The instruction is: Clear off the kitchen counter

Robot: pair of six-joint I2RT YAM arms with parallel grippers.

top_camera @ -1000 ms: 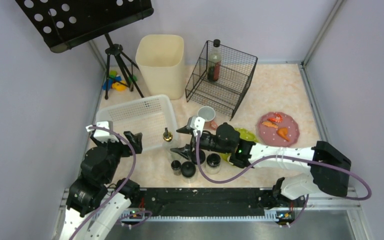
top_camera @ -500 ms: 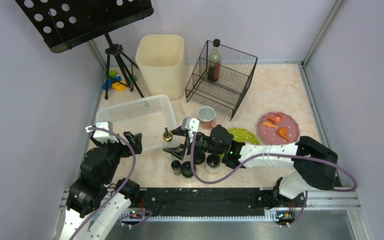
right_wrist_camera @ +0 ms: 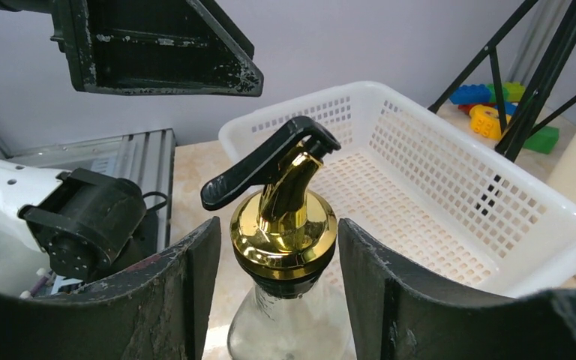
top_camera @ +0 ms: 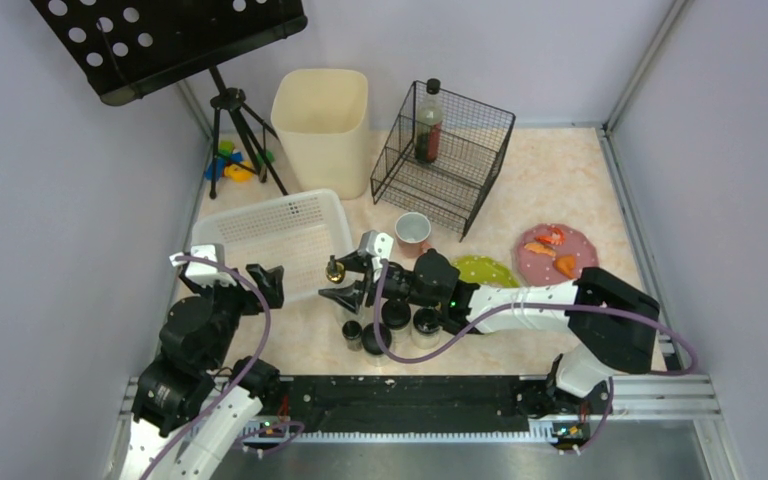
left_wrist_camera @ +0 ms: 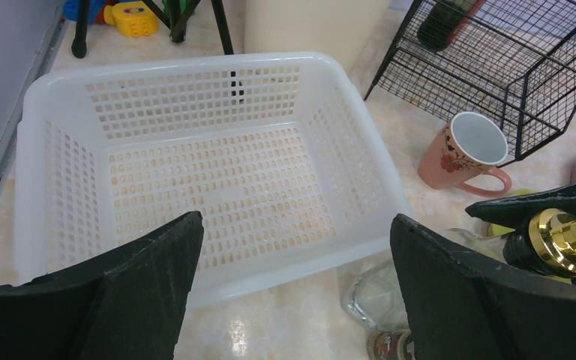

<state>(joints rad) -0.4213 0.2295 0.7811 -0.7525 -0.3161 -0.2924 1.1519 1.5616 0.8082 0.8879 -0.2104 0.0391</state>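
Note:
On the marble kitchen counter [top_camera: 550, 180] stands a clear glass dispenser bottle [top_camera: 335, 268] with a gold cap [right_wrist_camera: 285, 225] and a black spout lever. My right gripper [right_wrist_camera: 277, 225] reaches in from the right and straddles the cap, with a thin gap showing on each side; from above the right gripper [top_camera: 343, 282] sits just off the basket's corner. My left gripper [left_wrist_camera: 296, 225] hangs wide open and empty above the near rim of the white perforated basket [left_wrist_camera: 172, 64], which is empty.
Several black-lidded jars [top_camera: 375, 335] stand just in front of the bottle. A pink mug [top_camera: 413, 232], green plate [top_camera: 488, 270] and pink plate with food [top_camera: 558, 252] lie to the right. Behind are a wire rack [top_camera: 445, 150], beige bin [top_camera: 322, 125] and tripod [top_camera: 235, 130].
My right arm has slid left until its jaws straddle the dispenser bottle's cap, and the jaws have narrowed. The left arm has not moved.

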